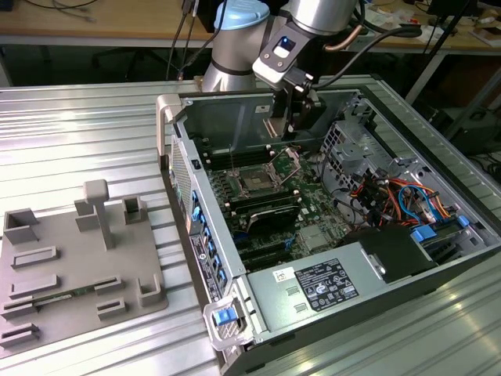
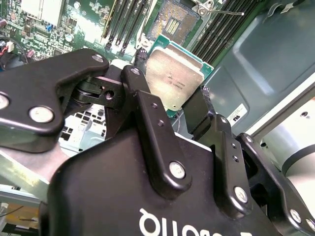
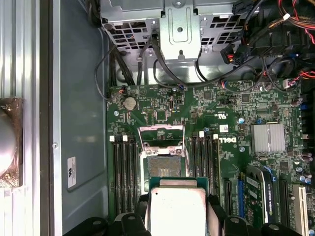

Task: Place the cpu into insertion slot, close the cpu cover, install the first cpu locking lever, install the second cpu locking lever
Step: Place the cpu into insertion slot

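Alignment seemed to matter most: the gripper [image 2: 168, 86] was clamped on opposite edges of the cpu [image 3: 177, 209], held in the air near the bare insertion slot [image 3: 165, 166] with the cpu cover [image 3: 161, 127] raised, so the chip needed to stay level and square to it

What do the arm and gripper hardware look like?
The arm is silver-grey tube with a light-blue joint cap; a coppery hose and black cables trail off its wrist. The gripper is matte black, with linkage-style fingers, silver screw heads and white lettering on its body.
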`<state>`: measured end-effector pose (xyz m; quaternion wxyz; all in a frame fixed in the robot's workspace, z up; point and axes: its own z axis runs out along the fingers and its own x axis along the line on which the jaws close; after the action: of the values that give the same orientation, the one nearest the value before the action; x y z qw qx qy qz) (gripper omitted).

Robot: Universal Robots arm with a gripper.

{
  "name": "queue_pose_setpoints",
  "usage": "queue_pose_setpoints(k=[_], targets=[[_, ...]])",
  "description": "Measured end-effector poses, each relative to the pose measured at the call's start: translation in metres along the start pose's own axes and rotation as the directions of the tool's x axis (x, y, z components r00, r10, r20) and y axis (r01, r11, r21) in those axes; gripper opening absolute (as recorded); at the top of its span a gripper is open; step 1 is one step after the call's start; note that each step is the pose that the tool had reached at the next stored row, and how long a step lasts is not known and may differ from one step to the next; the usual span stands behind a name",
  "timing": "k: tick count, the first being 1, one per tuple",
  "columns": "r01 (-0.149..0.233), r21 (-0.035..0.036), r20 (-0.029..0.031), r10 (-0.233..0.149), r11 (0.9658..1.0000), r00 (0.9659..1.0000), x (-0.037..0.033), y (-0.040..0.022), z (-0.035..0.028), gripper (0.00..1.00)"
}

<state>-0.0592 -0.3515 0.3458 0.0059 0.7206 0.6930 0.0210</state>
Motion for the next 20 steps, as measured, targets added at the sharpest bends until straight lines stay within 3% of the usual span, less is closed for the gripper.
queue_pose_setpoints(k=[20], targets=[[0.000, -0.0001, -0.0002, 0.000, 1.0000, 1.0000, -0.0001, -0.0002, 0.0052, 0.55]])
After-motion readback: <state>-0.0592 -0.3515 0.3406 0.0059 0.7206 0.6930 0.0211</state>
